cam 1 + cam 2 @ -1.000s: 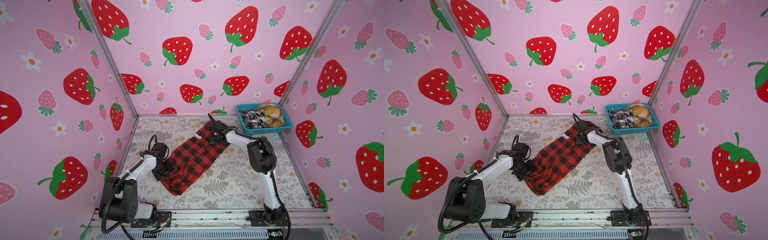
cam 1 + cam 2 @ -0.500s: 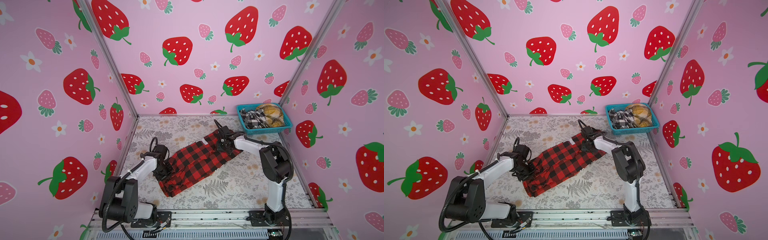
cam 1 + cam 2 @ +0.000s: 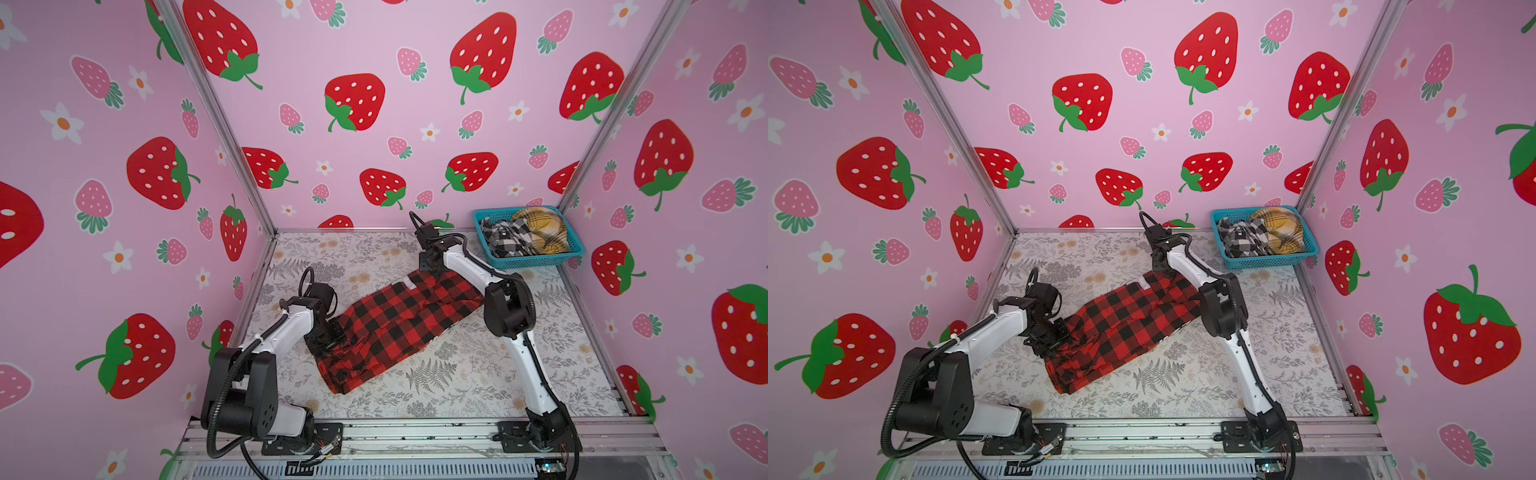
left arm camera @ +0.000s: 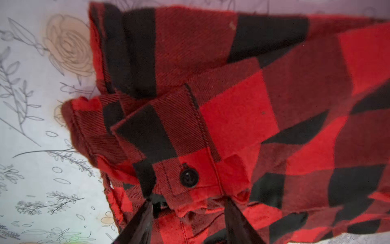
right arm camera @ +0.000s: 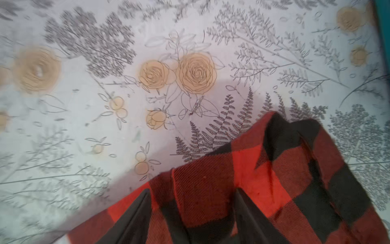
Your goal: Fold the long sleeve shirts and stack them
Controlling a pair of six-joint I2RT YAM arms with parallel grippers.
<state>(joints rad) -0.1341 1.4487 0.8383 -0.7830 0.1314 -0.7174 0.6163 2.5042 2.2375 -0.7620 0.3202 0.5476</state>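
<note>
Blue basket (image 3: pixel 536 262), far right corner: black-and-white check shirt (image 3: pixel 505 241) and mustard plaid shirt (image 3: pixel 540 230), both crumpled inside.

Red-and-black shirt (image 3: pixel 399 320) lies diagonally on the floral table (image 3: pixel 457 374), between the arms. A second ago it ran steeper. It now lies flatter and broader, with its far end drawn rightward.

Left gripper (image 3: pixel 328 338) is at the near end, right gripper (image 3: pixel 430 270) at the far end.

Only the left wrist view shows the cuff (image 4: pixel 190 147) and its black button (image 4: pixel 189 177), with the jaws parted around its edge. In the right wrist view the jaws are parted too, straddling a fold.

Only the top views show a small white patch (image 3: pixel 409 283).
</note>
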